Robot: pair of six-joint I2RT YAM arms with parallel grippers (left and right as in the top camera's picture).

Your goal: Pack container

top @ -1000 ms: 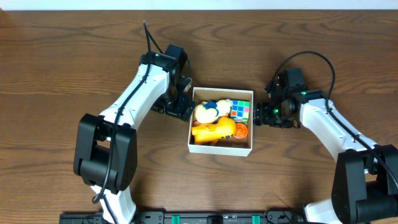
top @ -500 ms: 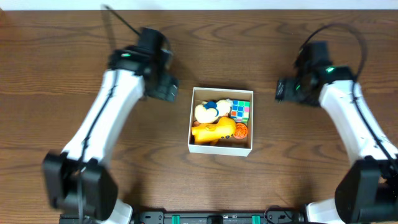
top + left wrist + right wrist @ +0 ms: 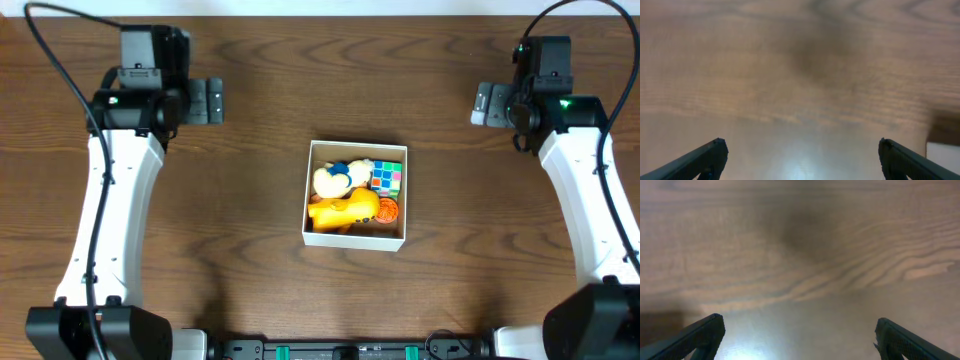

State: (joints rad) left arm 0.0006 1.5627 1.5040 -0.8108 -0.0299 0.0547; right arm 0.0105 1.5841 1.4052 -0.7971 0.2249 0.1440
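table (image 3: pixel 200 250): wood — brown, visible grain, a soft sheen under the light
container (image 3: pixel 355 239): thin white card-like walls, matt
yellow toy (image 3: pixel 345 208): smooth, plastic-looking
arm shells (image 3: pixel 115 200): white, smooth, hard-looking — black at the joints

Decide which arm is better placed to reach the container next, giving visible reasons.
Right, marginally: the right gripper looks slightly nearer the container than the left gripper; both are open, empty.

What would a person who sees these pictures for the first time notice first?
The white container in the middle of the wooden table, crowded with toys: a yellow toy and a colourful cube. The left gripper and right gripper hang far from it, near the far corners, fingers open and empty.
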